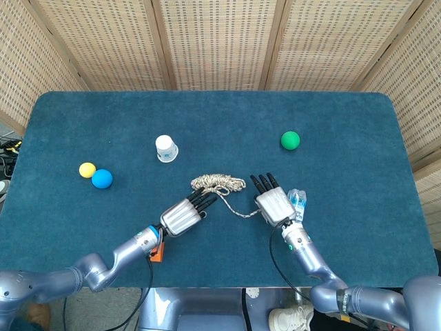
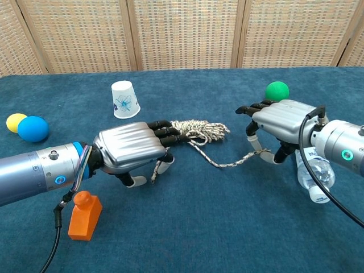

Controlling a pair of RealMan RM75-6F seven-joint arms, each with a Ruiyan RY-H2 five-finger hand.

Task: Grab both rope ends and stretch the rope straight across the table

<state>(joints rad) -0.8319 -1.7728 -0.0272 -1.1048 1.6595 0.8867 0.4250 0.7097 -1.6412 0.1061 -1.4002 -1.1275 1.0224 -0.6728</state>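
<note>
The rope [image 2: 196, 129] lies near the middle of the desk [image 1: 344, 221], a little toward the near edge, most of it heaped in a loose coil with one strand trailing off toward the right hand [image 2: 278, 122]. That strand's end sits under the right hand, and the fingers [image 2: 250, 109] arch down over it; they look to be pinching or pinning it against the cloth, though the chest view does not settle whether the end is truly held. The left hand [image 2: 128, 149] lies flat beside the coil with its fingers [image 2: 165, 132] pressed together and stretched forward, their tips touching the near side of the heap. The second end runs down toward the near edge beneath this hand, and it seems not to be gripped.

The step in hand looks like securing the two ends, with the right side further along than the left. The next move calls for the left fingers to close on the loose end below them, not on the coil itself, so that the heap can pay out freely. Only then should the hands draw apart toward the left and right edges of the desk

A water bottle [image 2: 314, 173] lies just beside the right wrist and an orange block [image 2: 84, 215] near the left forearm; both could be knocked during the pull
</note>
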